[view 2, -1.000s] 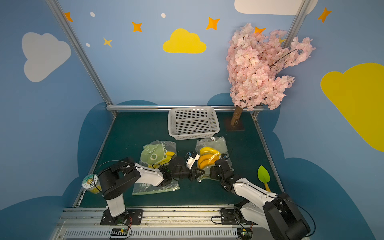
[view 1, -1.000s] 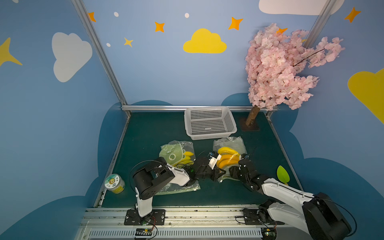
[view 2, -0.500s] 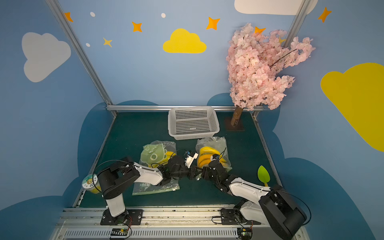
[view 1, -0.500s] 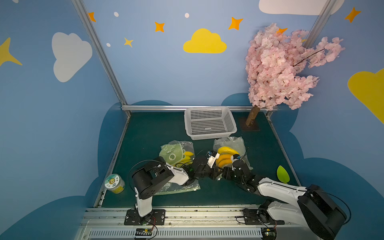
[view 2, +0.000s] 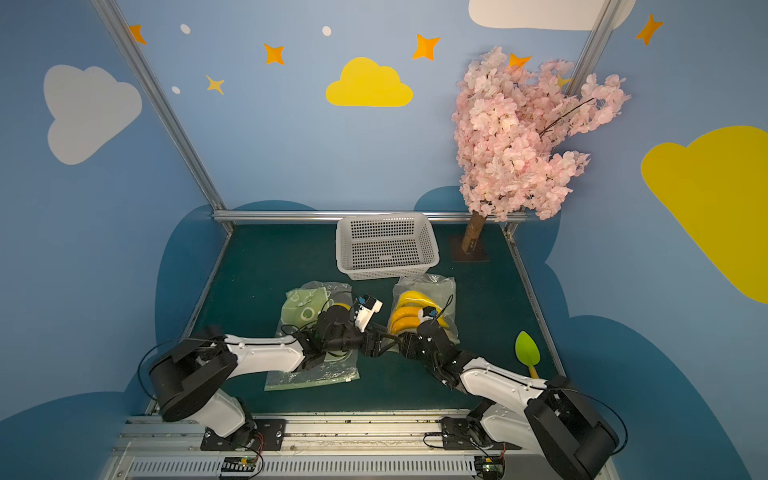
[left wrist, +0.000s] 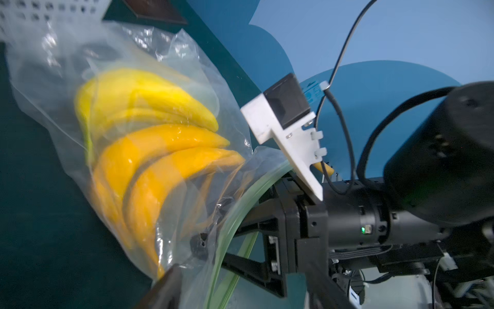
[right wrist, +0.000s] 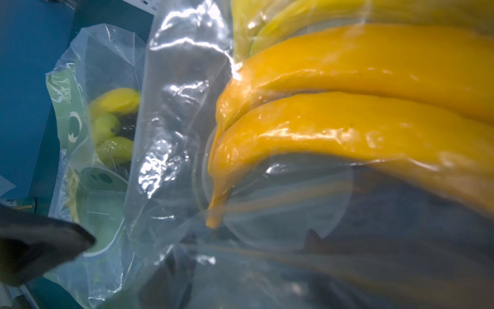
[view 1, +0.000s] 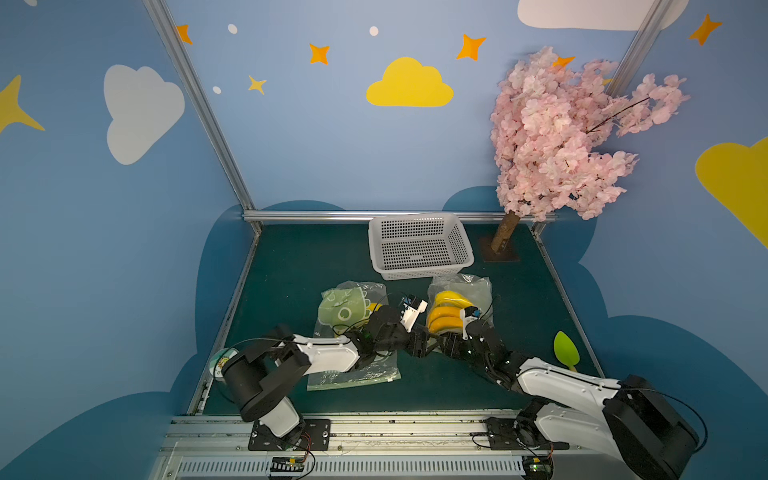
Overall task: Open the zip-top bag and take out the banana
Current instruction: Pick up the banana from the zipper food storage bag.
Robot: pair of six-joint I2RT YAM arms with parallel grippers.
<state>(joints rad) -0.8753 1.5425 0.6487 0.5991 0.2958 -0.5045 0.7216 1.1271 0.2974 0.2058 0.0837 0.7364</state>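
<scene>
Presently the banana bunch (view 1: pixel 446 312) lies inside the clear zip-top bag (view 1: pixel 469 286) mid-worktop (view 1: pixel 316 266), just on the near side of the white basket (view 1: pixel 419 245). At the bag's near mouth the right end effector (left wrist: pixel 211 250) is spread, one finger behind the film. The left end effector (view 1: pixel 422 347) beside it looks spread too.

Both top views look down from high above the front edge toward the blue back wall (view 1: pixel 332 158), sharing the whole dark green counter (view 1: pixel 299 266). The left wrist camera sits close to the clear zip-top bag of yellow bananas (left wrist: pixel 61 88), facing the right arm's black tool (left wrist: pixel 208 250). The right wrist camera views that same bag from very near.
</scene>
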